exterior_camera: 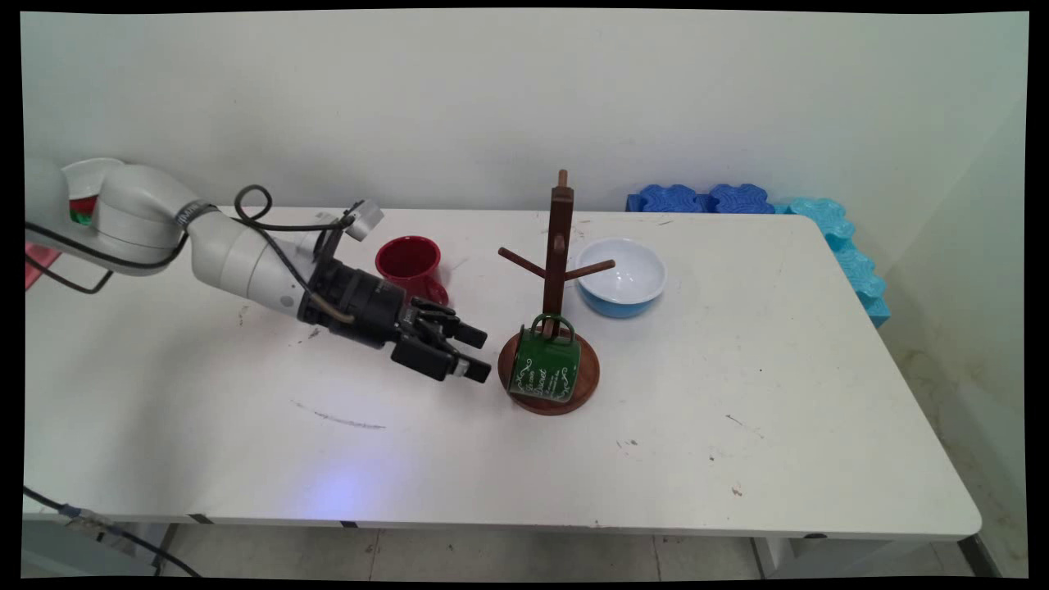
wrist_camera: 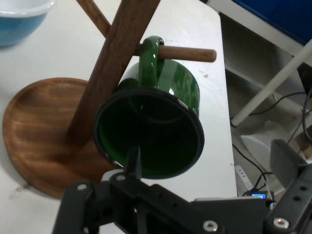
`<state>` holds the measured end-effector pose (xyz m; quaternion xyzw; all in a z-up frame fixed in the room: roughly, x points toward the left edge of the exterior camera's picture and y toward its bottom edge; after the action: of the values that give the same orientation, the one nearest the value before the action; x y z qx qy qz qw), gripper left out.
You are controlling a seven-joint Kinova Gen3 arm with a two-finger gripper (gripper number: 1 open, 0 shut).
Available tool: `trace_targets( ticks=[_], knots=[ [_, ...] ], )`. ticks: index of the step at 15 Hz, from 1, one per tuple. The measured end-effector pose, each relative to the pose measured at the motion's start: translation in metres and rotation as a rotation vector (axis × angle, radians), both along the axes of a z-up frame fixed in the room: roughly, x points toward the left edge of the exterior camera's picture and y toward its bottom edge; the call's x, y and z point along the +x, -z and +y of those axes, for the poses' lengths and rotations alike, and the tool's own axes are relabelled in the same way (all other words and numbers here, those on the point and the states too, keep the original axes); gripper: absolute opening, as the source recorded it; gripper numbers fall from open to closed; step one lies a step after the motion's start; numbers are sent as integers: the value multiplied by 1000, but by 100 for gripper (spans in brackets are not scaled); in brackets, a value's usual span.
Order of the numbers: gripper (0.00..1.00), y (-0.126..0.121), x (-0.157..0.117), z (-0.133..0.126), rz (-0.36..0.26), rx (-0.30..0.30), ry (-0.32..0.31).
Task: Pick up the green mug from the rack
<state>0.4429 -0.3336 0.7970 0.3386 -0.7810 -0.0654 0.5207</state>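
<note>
Gripper (exterior_camera: pixel 479 354) empty, fingers apart, just left of the green enamel mug (exterior_camera: pixel 544 368), which hangs by its handle on a low peg of the wooden mug tree (exterior_camera: pixel 559 246), mouth toward the hand. Judgement: a slow, level approach avoids knocking the glossy rim. Red cup (exterior_camera: pixel 409 263) behind; blue bowl (exterior_camera: pixel 623 277) beyond.

Green mug (exterior_camera: pixel 544 369) w/ white script lettering on its side, dark green inside, black rim; green handle. Mug tree (exterior_camera: pixel 559 246) dark brown wood, pegs a lighter brown, round base reddish-brown. Red cup (exterior_camera: pixel 410 264), far left of the tree, deep red in & out. Bowl (exterior_camera: pixel 623 277), far right of the tree: blue outside, white inside. Gripper (exterior_camera: pixel 475 354) black; arm white/grey w/ black cables. Table (exterior_camera: pixel 737 393) white w/ grey scuffs & dark specks. Blue foam blocks (exterior_camera: pixel 828 238) far right, some lighter cyan. Wall off-white.
</note>
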Motion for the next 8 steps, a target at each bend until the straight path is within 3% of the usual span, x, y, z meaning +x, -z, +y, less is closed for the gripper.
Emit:
trace_targets(
  ticks=[8],
  knots=[
    [100, 12, -15, -6, 16, -10, -5]
  ],
)
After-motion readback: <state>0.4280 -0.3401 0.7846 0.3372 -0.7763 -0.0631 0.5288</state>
